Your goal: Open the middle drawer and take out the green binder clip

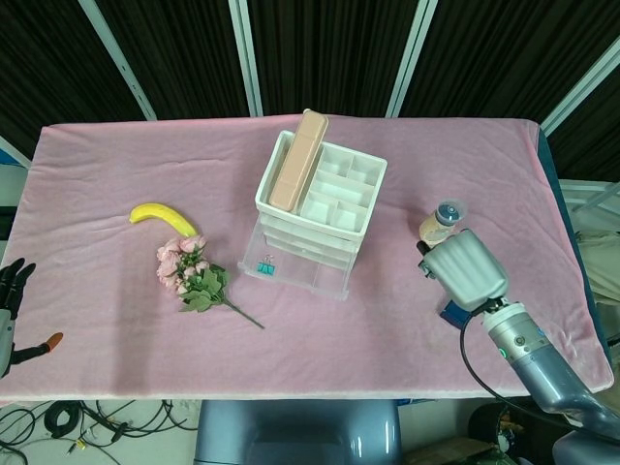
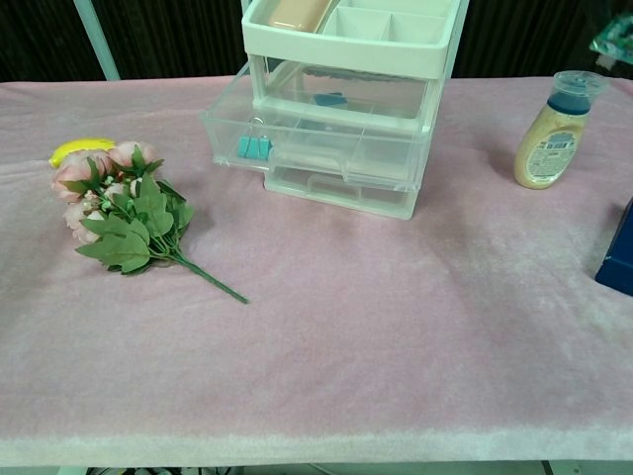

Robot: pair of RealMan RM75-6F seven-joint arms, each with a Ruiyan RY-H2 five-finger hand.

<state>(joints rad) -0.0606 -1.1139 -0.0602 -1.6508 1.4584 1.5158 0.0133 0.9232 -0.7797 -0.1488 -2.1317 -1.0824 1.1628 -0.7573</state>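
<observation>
Chest view, small green binder clip [image 2: 614, 40] at frame edge, right robot hand [image 1: 466, 270] grip unclear

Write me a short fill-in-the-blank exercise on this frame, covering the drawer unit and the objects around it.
1. The middle drawer of the clear plastic drawer unit is pulled ____.
2. A teal binder clip sits at the drawer's front ____ corner in the chest view.
3. The yellow banana lies beside the bunch of pink ____.
4. The long tan case rests on ____ of the unit.

Missing words: open; left; flowers; top
</observation>
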